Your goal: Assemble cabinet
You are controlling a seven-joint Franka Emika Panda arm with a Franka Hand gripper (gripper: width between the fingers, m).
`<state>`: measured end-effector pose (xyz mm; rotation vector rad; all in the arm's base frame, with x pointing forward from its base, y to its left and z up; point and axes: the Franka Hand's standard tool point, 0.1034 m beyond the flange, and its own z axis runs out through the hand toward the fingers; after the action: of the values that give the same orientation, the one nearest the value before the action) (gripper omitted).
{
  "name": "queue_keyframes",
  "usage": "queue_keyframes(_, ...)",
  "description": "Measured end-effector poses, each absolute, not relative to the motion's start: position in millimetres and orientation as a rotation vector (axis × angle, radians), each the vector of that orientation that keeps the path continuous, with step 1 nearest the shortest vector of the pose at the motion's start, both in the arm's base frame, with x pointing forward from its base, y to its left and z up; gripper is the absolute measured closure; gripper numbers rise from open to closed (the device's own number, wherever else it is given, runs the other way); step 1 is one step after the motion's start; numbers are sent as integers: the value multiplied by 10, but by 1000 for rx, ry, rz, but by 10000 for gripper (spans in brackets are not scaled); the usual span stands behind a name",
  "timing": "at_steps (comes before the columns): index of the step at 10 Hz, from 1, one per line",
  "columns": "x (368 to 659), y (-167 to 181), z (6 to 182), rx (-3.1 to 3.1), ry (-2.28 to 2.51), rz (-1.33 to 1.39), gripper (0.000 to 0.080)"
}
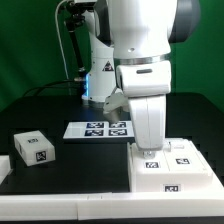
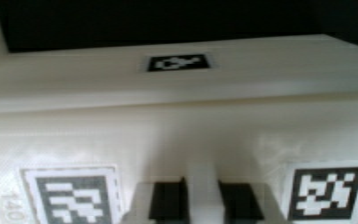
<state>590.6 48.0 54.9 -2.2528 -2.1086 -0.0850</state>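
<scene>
Cabinet box (image 1: pixel 176 172) is sitting on the dark bench (image 1: pixel 90 165), just beside the marker board (image 1: pixel 101 128), off that board's near corner toward the exterior view's right. It's white, with a few square black-and-white tags on top.

The robot arm (image 1: pixel 140 45) reaches over the marker board, and its hand comes straight down onto the cabinet box's edge nearest the board. In the wrist view the cabinet box (image 2: pixel 176 105) fills almost the whole picture: one tag further out on a side face and two more on either side of the fingers (image 2: pixel 165 200). The jaws are narrow, two dark fingers close together with a thin white strip between them. That strip looks like the handle on the box's door, so I'd say they're pinched onto it, though it's pretty blurry.

On the other side of the marker board, toward the exterior view's left, a small white block (image 1: pixel 34 148) with a tag lies well apart from the board. Another white piece (image 1: pixel 4 166) is cut off by the picture's edge further that way.
</scene>
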Motion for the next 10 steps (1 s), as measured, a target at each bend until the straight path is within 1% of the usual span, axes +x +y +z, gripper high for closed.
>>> queue_keyframes(6, 5886, 473, 562, -2286, -2078, -89, 726)
queue_keyframes(7, 5841, 455, 586, -2340, -2029, -98, 480)
queue_keyframes(8, 5786, 402, 610, -2391, -1977, -100, 480)
queue_keyframes(10, 5755, 331, 629, -2420, -1951, -100, 123)
